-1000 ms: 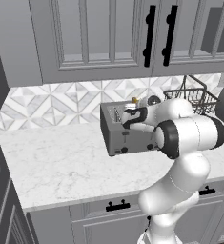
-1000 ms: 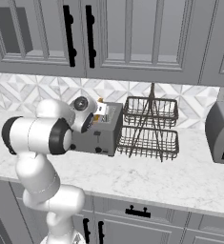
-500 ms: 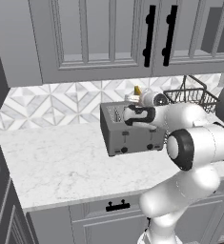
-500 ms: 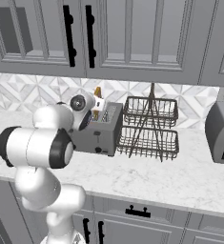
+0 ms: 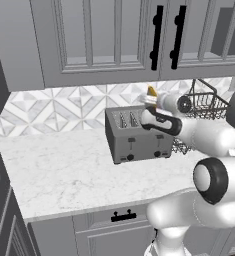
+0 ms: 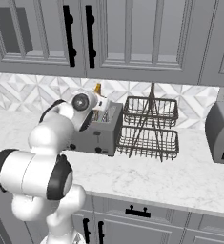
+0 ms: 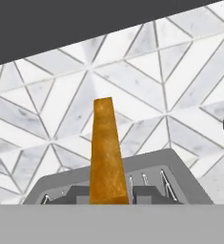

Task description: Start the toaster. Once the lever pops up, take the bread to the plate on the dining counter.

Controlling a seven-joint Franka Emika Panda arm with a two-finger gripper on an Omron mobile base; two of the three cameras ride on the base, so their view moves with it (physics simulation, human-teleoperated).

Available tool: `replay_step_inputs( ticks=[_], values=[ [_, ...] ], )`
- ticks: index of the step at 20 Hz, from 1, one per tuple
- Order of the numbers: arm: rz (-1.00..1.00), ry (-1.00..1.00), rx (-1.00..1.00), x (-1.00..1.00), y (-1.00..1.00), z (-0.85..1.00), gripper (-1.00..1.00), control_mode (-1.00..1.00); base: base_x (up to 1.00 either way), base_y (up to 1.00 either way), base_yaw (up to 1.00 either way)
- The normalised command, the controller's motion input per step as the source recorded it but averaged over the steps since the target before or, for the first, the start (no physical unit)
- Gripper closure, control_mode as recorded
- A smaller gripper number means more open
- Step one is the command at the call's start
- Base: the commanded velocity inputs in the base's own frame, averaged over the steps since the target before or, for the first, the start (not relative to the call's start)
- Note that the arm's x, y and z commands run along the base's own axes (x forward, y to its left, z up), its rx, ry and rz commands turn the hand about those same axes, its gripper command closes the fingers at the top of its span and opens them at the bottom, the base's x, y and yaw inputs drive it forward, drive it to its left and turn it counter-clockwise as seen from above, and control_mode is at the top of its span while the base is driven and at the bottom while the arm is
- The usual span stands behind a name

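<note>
The fingers (image 7: 80,194) were squeezed tight on the bread (image 7: 106,152), one dark tip on each side of it at the bottom middle of the hand view. The gap between them was only as wide as the thin slice. The bread stood tall and orange there, its lower end pinched between the tips and its top end reaching up to the middle of the picture. Under it lay the grey toaster (image 7: 132,183), with its slots showing at the bottom of the frame.

In the left base view the gripper (image 5: 150,98) was a little right of the middle of the frame, held just above the toaster (image 5: 136,140). A small orange bit of the bread (image 5: 152,91) stuck up from it, clear of the slots. The toaster sat on the marble worktop (image 5: 69,170), near the tiled wall.

In the right base view the bread (image 6: 98,88) showed above the toaster (image 6: 101,131), left of the middle. A wire rack (image 6: 149,128) stood just beside the toaster, to its right.
</note>
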Motion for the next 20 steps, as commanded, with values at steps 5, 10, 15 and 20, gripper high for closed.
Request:
replay_step_inputs(
  ticks=[5,10,15,20],
  values=[
    [0.00,0.28,0.09,-0.99,-0.01,0.60,1.00,-1.00,0.00,0.00,0.00],
    [0.00,0.29,0.07,-1.00,0.00,0.53,1.00,-1.00,0.00,0.00,0.00],
    [-0.01,0.32,0.00,-0.94,0.00,0.23,1.00,-1.00,0.00,0.00,0.00],
    [0.00,0.13,-0.02,-0.95,0.00,0.00,1.00,-1.00,0.00,0.00,0.00]
  ],
)
